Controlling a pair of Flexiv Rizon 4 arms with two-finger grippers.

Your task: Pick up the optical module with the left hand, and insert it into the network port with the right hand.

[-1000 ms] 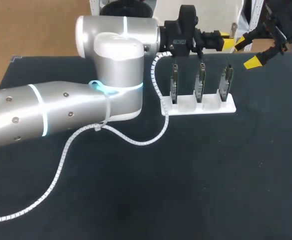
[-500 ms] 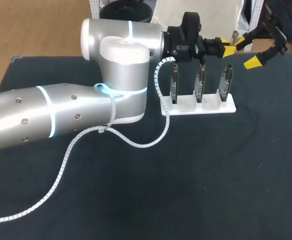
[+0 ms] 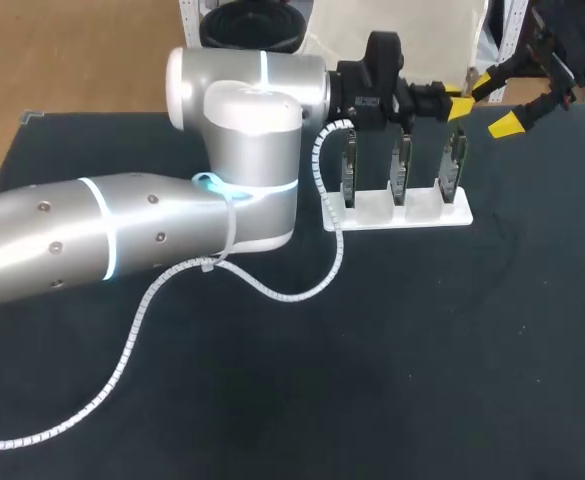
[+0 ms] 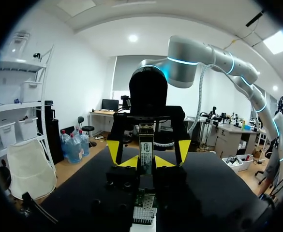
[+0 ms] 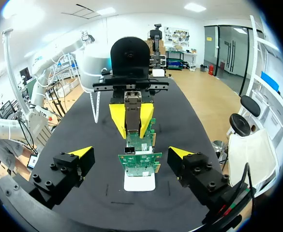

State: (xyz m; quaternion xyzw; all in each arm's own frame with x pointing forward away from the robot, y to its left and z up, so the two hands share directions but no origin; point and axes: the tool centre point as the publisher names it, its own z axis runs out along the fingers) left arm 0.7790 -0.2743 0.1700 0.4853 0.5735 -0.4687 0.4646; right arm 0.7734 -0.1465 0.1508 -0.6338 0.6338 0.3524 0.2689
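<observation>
The optical module (image 4: 146, 151), a slim metal bar with a label, stands upright between the yellow fingertips of my left gripper (image 4: 146, 161), which is shut on it. In the head view the left gripper (image 3: 455, 98) hovers above the rightmost of three upright green circuit boards (image 3: 453, 163). My right gripper (image 3: 495, 102) hangs open just to its right, facing it. From the right wrist, the module (image 5: 131, 109) sits ahead, between and beyond my right gripper's (image 5: 130, 153) widely spread fingers, above the nearest board (image 5: 140, 162).
A white holder (image 3: 404, 213) carries the three boards in a row at the back of the black table (image 3: 422, 350). The left arm's white spiral cable (image 3: 272, 285) trails across the table's left half.
My left arm has come down a little, lowering the held module. The right gripper has stayed in place.
</observation>
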